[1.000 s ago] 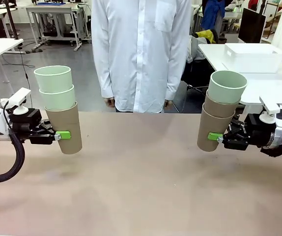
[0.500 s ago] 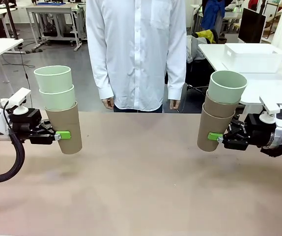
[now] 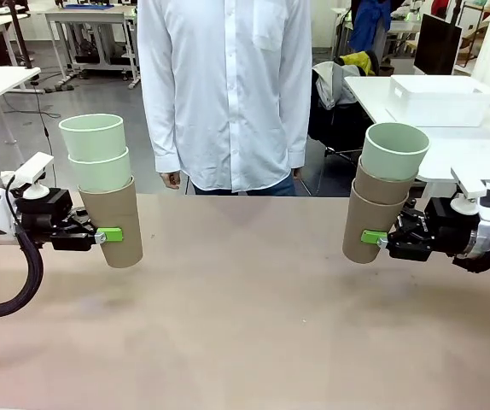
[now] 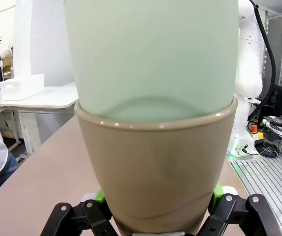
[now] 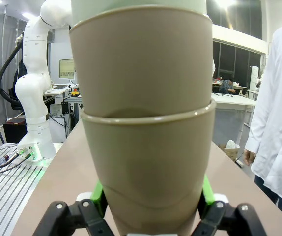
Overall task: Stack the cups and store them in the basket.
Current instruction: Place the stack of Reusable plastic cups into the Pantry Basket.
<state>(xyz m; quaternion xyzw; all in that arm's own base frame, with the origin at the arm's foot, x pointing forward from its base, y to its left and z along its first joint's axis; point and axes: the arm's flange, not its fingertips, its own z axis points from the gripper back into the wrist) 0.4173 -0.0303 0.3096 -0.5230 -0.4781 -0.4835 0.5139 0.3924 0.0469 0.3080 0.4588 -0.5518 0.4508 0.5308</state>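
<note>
Front view: the left tool (image 3: 108, 234) is clenched on the lowest tumbler of a nested stack of three tall, tapered, handleless matte cups (image 3: 104, 184), brown-taupe at the bottom with two pale mint green ones seated inside it. The stack's long axis runs close to vertical, mouths up, and its rims lean a little toward the robot's left. It hangs clear of the counter (image 3: 245, 333).

The right tool (image 3: 373, 237) grips a second stack of the same tumblers (image 3: 382, 192) by its bottom cup. This one has two brown-taupe cups below and one mint green on top. It is also mouth-up and off the counter, with its rims leaning slightly toward the robot's right. Both tools reach in sideways, their green pads pressed against the brown walls.

The counter is a plain, matte, beige-brown sheet. A person in a white button shirt (image 3: 224, 85) stands at its far edge, arms down.

The large white rectangular plastic basket (image 3: 441, 98) with a rolled rim sits on a separate white table beyond the right stack, well apart from both stacks. Work tables and grey floor lie behind.
</note>
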